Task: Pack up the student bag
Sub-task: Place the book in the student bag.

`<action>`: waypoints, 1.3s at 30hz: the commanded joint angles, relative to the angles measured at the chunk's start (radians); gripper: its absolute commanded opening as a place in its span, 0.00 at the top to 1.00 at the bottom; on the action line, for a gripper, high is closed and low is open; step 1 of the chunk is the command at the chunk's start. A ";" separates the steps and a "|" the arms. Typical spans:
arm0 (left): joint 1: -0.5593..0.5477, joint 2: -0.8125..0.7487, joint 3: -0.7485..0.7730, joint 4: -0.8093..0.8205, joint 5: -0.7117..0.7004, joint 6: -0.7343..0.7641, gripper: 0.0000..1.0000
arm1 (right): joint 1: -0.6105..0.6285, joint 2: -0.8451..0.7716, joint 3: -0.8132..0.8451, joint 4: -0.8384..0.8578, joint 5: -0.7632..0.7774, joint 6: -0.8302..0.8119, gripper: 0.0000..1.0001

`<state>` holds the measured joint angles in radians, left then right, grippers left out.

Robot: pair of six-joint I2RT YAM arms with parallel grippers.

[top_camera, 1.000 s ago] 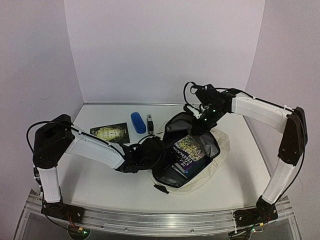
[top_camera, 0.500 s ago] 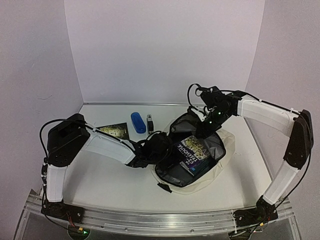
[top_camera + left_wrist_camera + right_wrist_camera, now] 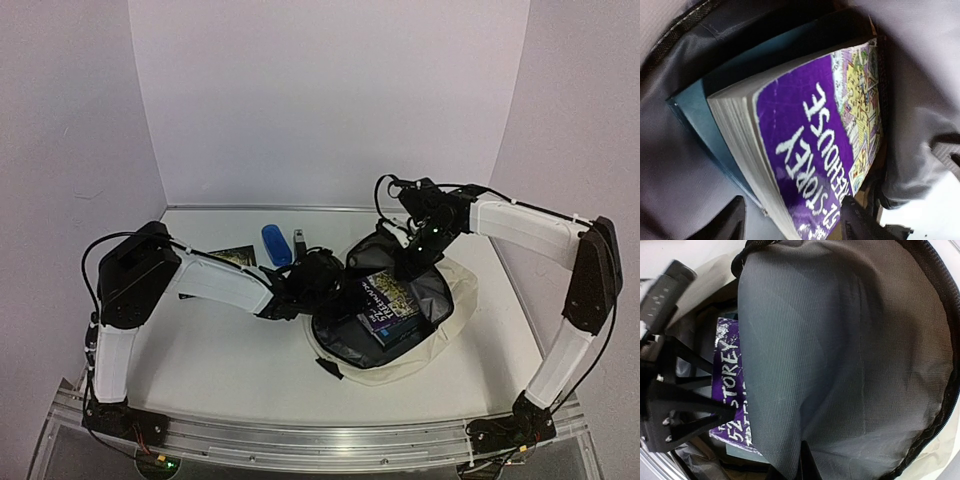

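Now the white tabletop (image 3: 200,350) carries everything. The bag (image 3: 445,330) is the biggest thing on it. It lies between the middle and the right edge, with its mouth wide open and its grey inside showing.

The right end effector (image 3: 801,465) reaches over from the far right corner. It is pressed together on the bag's grey flap and holds that flap up, so the mouth is open. The left end effector (image 3: 792,223) reaches into the mouth from the left side. Its fingers are spread, and the near corner of the purple book (image 3: 392,295) sits between them. I cannot tell if they touch it.

The purple book lies inside the bag, a bit crooked, on top of a teal book (image 3: 695,100). I think the step in hand is tucking this book down flat. To do it well, the right side should hold the flap high and steady. The left side should push the book gently by its edge, deeper in, until it lines up with the teal one. Pushing too hard could drag the soft bag along.

Near the far edge, left of the bag, wait a dark card (image 3: 232,258) half hidden by the left arm (image 3: 215,283), a blue case (image 3: 274,244) and a small black thing (image 3: 298,243).
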<state>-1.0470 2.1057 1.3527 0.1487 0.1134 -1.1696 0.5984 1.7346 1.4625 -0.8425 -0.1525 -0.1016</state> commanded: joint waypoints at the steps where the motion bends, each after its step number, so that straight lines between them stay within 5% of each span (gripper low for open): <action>1: 0.002 -0.164 -0.028 -0.098 -0.006 0.090 0.29 | 0.002 0.045 -0.022 0.000 -0.003 -0.025 1.00; 9: 0.041 -0.346 -0.141 -0.268 -0.093 0.101 0.14 | -0.053 0.086 -0.070 0.016 0.013 -0.036 1.00; 18: 0.347 -0.623 -0.375 -0.379 -0.103 0.098 0.00 | -0.147 0.073 -0.115 0.029 0.032 -0.070 0.98; 21: 0.477 -0.681 -0.407 -0.454 -0.104 0.127 0.00 | -0.148 0.050 -0.104 0.028 0.001 -0.072 0.85; 28: 0.750 -0.716 -0.439 -0.509 -0.014 0.215 0.00 | -0.149 -0.018 -0.006 0.019 -0.124 -0.047 0.32; 39: 0.827 -0.393 -0.027 -0.660 0.010 0.530 0.00 | -0.146 -0.007 0.143 0.020 -0.302 0.018 0.15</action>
<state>-0.2218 1.5933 1.1368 -0.4374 0.1120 -0.8016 0.4541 1.7550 1.5661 -0.8141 -0.3760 -0.1147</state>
